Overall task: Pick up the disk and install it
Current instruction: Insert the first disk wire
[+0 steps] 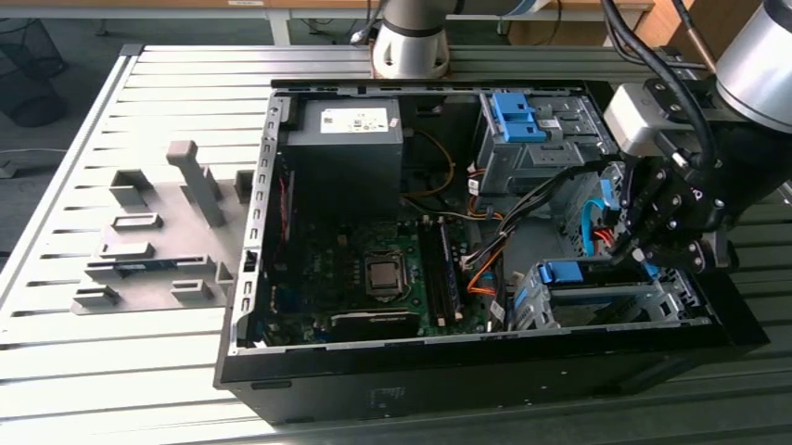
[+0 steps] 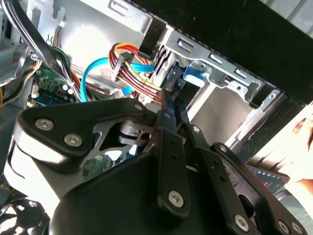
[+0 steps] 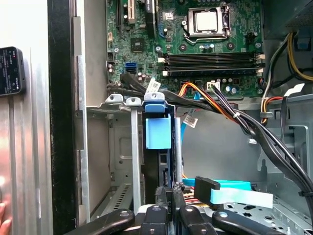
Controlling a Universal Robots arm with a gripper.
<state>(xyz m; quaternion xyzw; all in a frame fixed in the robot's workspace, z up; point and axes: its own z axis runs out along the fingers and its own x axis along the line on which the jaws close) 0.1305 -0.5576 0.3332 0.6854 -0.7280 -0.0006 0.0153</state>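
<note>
In the first wrist view the tool (image 3: 169, 190) is narrow, its fingers drawn together, tips at the near end of the disk (image 3: 159, 132). The disk stands on edge in the metal cage (image 3: 120, 104) — lower right of the exterior view, inside the open computer case (image 1: 371, 394). Just beside it run a flat blue cable (image 3: 234, 190) and orange and black wires (image 3: 215, 105). Beyond lies the green circuit board (image 3: 195, 49). Farther off — at the exterior view's left — a grey holder (image 1: 161, 241) sits on the counter (image 1: 99, 371).
</note>
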